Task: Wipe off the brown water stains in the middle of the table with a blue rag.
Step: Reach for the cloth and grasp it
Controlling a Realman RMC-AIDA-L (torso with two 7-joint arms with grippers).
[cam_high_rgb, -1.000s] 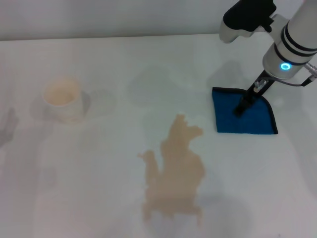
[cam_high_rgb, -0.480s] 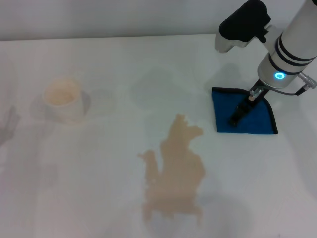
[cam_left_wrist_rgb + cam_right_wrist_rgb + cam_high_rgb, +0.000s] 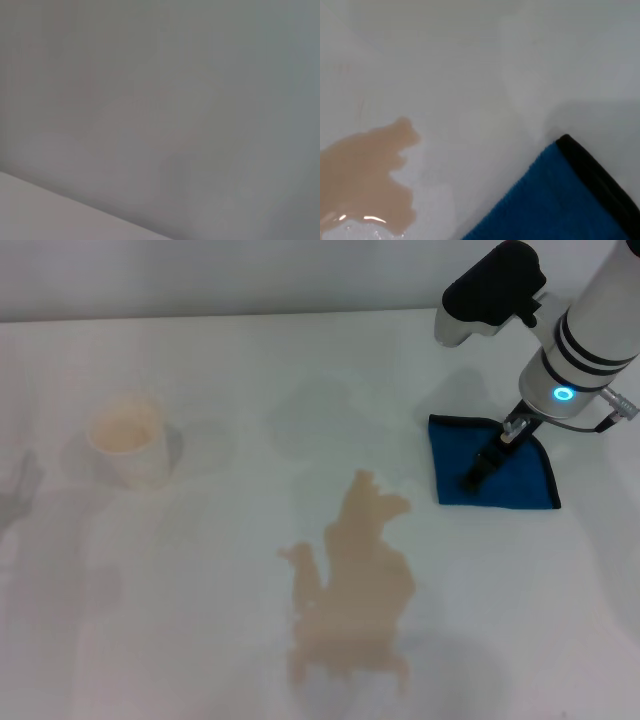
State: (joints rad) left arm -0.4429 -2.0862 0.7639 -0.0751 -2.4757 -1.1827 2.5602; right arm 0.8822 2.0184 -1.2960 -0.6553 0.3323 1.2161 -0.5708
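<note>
Reaching down onto the blue rag (image 3: 495, 477) at right of frame, the right claw (image 3: 478, 474) is touching it; grip state: cannot tell. Brown water stains (image 3: 352, 585) sitting untouched at lower centre of the desk (image 3: 200, 590). Wiping not begun.

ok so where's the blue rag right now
In the head view the blue rag lies flat on the table on the robot's right, beyond and right of the brown water stains, with the right gripper on it.

One blue rag (image 3: 495, 472), one paper cup (image 3: 128, 439) — one brown water stains (image 3: 352, 585) patch.
</note>
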